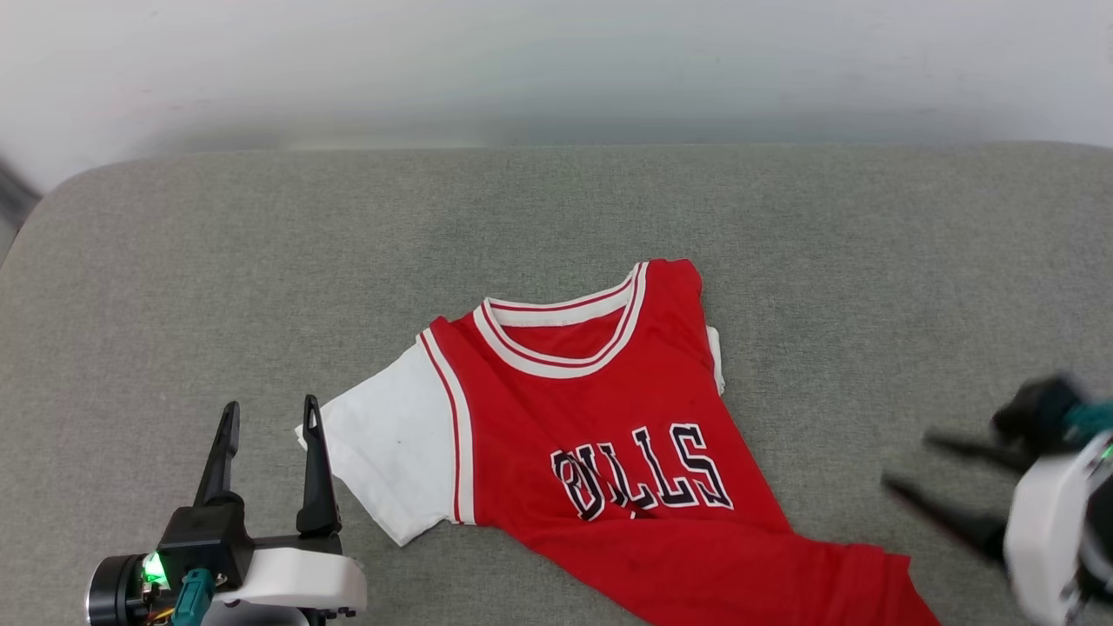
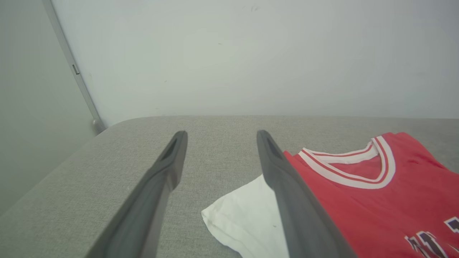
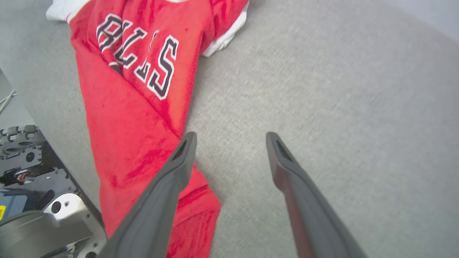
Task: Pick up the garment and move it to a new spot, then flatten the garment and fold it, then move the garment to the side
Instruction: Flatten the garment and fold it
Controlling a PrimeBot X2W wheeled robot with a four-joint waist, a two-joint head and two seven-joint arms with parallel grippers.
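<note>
Garment (image 1: 626, 435) near front edge of cushion (image 1: 261, 243), open surface left, right, beyond

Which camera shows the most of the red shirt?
The head view: the shirt lies spread out, collar, sleeve and letters together. The left wrist view catches sleeve and collar; the right wrist view, letters and lower half.
</note>
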